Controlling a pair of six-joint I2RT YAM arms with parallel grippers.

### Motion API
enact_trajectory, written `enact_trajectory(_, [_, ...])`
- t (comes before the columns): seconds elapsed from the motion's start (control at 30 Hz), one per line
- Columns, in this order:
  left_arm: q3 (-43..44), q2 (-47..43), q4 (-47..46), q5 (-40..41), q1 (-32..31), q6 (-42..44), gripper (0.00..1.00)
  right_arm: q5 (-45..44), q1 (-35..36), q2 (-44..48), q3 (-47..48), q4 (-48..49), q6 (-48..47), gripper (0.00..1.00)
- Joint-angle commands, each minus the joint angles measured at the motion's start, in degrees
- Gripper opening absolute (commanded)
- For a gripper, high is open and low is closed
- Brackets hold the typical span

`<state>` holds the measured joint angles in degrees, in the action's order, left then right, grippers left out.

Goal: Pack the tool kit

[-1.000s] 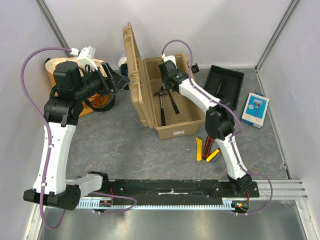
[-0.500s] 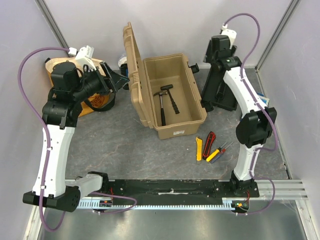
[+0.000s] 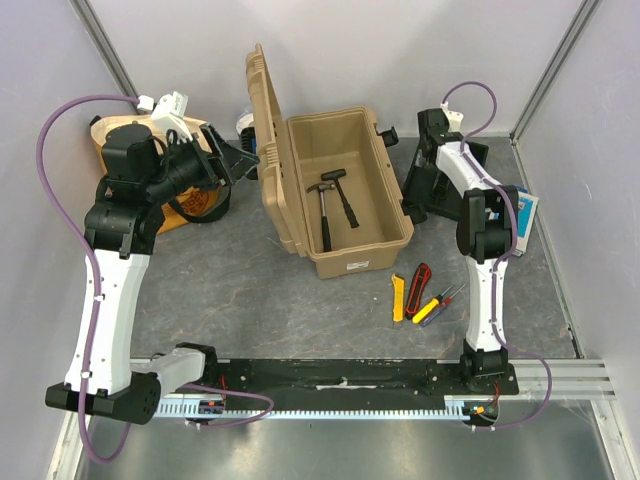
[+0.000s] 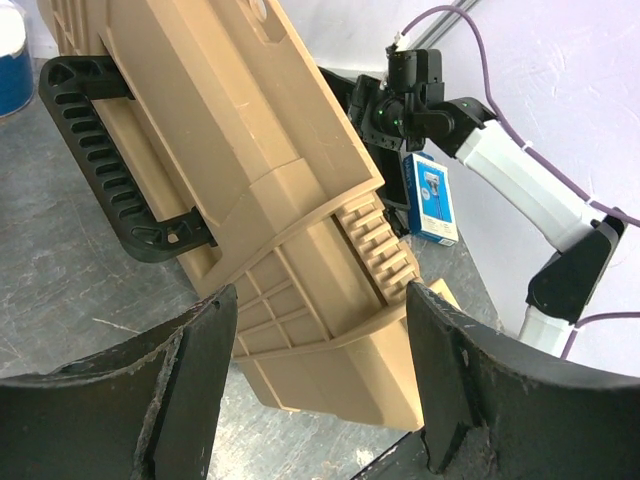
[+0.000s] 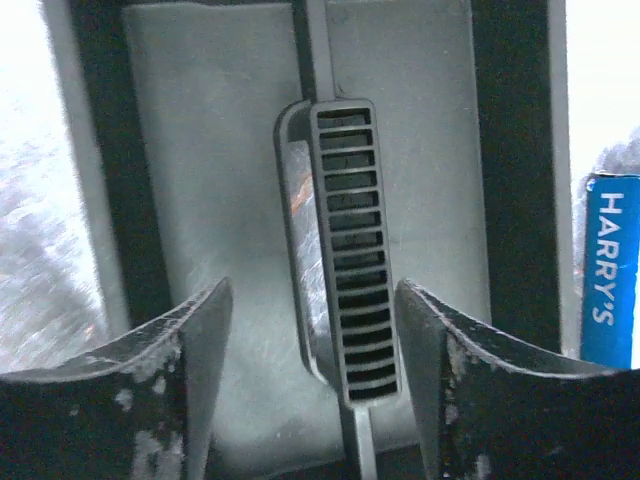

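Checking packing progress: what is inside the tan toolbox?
Two small hammers lie on the toolbox floor. Nothing else shows; its near wall may hide a strip of floor.

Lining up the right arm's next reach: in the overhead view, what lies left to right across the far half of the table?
yellow bag → open toolbox lid → toolbox tub with two hammers inside → black tray → blue-white packet

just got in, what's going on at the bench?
Packing a tool kit. The tan toolbox stands open with two hammers inside. The left tool is open beside the raised lid, gripping nothing. The right tool hangs open over the black tray, lined up with its centre handle. The cutters and screwdrivers lie on the table in front of the box.
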<state>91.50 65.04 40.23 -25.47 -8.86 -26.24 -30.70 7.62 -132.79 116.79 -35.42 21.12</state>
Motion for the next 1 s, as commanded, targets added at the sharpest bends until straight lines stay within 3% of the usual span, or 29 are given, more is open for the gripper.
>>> enact_trajectory(0.0, [2.4, -0.9, 0.0, 0.8, -0.2, 2.4, 0.75, -0.9, -2.3, -2.8, 4.6, -0.1, 0.1, 0.69])
enact_trajectory(0.2, [3.5, 0.3, 0.2, 2.1, -0.3, 3.7, 0.75, -1.6, -2.3, -3.4, 2.0, 0.3, 1.1, 0.64])
enact_trajectory(0.37, [3.9, 1.1, 0.3, 1.9, -0.2, 4.1, 0.75, -0.3, -2.7, -3.7, 0.5, 0.2, 2.2, 0.44])
enact_trajectory(0.47, [4.4, 1.4, 0.7, 1.9, -0.1, 4.4, 0.75, 0.8, -2.8, -3.4, 0.4, 0.2, 2.1, 0.41])
enact_trajectory(0.8, [3.9, 1.0, 1.3, 1.8, -0.2, 4.8, 0.75, 5.4, -4.0, -2.6, -1.6, 0.2, 3.6, 0.56])
enact_trajectory(0.87, [3.9, 0.6, 1.3, 1.9, -0.2, 4.8, 0.75, 5.2, -4.0, -2.0, -2.7, 0.2, 4.2, 0.46])
enact_trajectory(0.97, [3.7, 0.3, 1.3, 1.8, -0.2, 4.8, 0.75, 4.3, -3.9, 0.1, -5.1, 1.5, 4.8, 0.15])
